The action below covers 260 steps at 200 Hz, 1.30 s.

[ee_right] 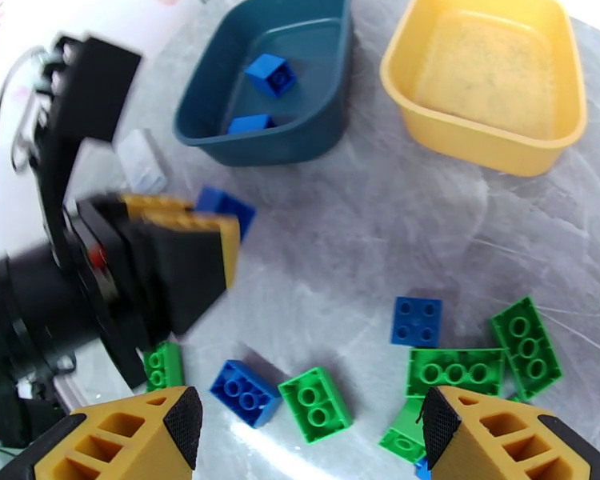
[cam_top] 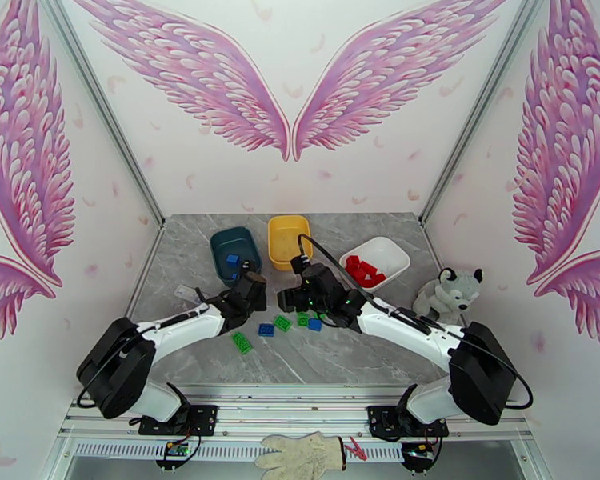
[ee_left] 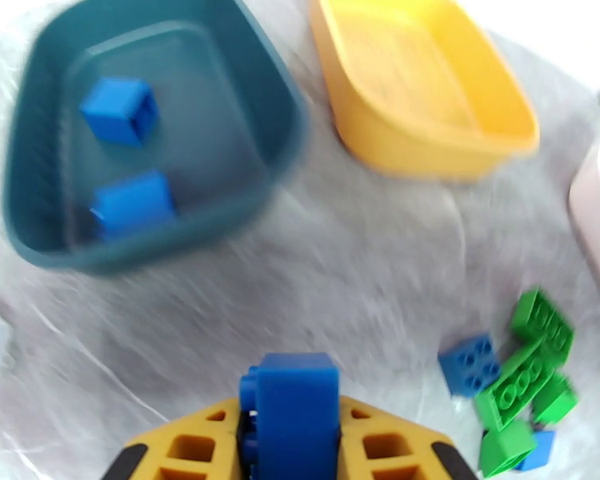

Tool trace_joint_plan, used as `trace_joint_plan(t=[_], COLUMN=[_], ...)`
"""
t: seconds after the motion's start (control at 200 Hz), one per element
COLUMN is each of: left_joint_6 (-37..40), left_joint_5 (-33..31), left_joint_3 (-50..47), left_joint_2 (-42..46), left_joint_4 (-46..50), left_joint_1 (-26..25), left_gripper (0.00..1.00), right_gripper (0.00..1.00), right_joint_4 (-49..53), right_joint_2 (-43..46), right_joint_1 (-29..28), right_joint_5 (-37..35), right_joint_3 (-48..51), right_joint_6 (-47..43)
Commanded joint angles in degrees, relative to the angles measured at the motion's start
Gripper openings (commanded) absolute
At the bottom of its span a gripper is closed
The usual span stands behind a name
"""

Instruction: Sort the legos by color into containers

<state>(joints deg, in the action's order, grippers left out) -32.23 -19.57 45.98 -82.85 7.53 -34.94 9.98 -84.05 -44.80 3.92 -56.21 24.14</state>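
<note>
My left gripper (ee_left: 292,430) is shut on a blue lego (ee_left: 290,394), held above the table just short of the dark teal tub (ee_left: 28,226). That tub holds two blue legos (ee_left: 120,110). Beside it the yellow tub (ee_left: 460,146) is empty. Red legos (cam_top: 366,270) lie in the white tub (cam_top: 396,251). My right gripper (ee_right: 308,426) is open, hovering over loose green legos (ee_right: 316,403) and blue legos (ee_right: 416,320) on the table. In the right wrist view the left gripper (ee_right: 190,234) shows with its blue lego (ee_right: 226,208).
A small clear plastic piece (cam_top: 186,294) lies left of the left gripper. A plush husky (cam_top: 448,294) sits at the table's right edge. The two grippers (cam_top: 252,291) (cam_top: 294,299) are close together in the middle. A glove (cam_top: 300,456) lies below the near rail.
</note>
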Motion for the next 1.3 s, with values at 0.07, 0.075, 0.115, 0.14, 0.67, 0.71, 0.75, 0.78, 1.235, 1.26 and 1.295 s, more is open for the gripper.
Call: trace_joint_plan(t=[0.07,0.075,0.115,0.14,0.67,0.71,0.75,0.78,1.235,1.26,1.295], left_joint_6=[1.98,1.99,2.16,2.17,1.78,1.6,1.51,1.48,3.92,3.94,3.93], left_joint_5=[4.26,4.36,5.02,5.43,14.14,15.19,15.65,15.64,4.05,3.64,3.49], left_joint_3=[1.74,1.83,3.14,3.95,20.86,21.52,21.77,21.45,1.9,0.75,-0.97], left_joint_2=[3.65,3.61,3.13,2.8,-15.04,-15.77,-15.85,-15.54,4.68,5.71,7.25], left_joint_4=[2.23,2.23,2.27,2.31,1.82,1.86,1.7,1.49,1.64,1.94,2.36], left_joint_1=[7.23,7.41,9.04,9.93,19.98,20.19,20.09,19.81,7.09,6.4,5.47], left_gripper=[0.27,0.27,0.27,0.27,0.41,0.5,0.59,0.63,0.84,0.85,0.86], right_gripper=[0.78,0.78,0.78,0.78,0.78,0.78,0.78,0.79,0.88,0.89,0.9], right_joint_4=[-6.21,-6.29,-6.62,-6.83,-5.06,-4.97,-4.76,-4.43,2.96,3.23,3.38], right_joint_2=[0.21,0.21,0.07,0.07,-0.77,-0.9,-0.99,-1.03,-3.46,-3.4,-3.11], right_joint_1=[-0.32,-0.35,-0.36,-0.37,-0.38,-0.38,-0.38,-0.33,-0.21,-0.18,-0.12], right_joint_5=[9.36,9.49,10.09,10.18,8.75,8.69,8.43,8.03,-1.15,-1.6,-1.9], right_joint_3=[1.54,1.58,1.63,1.67,0.77,0.75,0.66,0.51,-2.23,-2.21,-2.08], right_joint_6=[0.1,0.11,0.16,0.12,0.2,0.17,0.2,0.2,1.41,1.5,1.68])
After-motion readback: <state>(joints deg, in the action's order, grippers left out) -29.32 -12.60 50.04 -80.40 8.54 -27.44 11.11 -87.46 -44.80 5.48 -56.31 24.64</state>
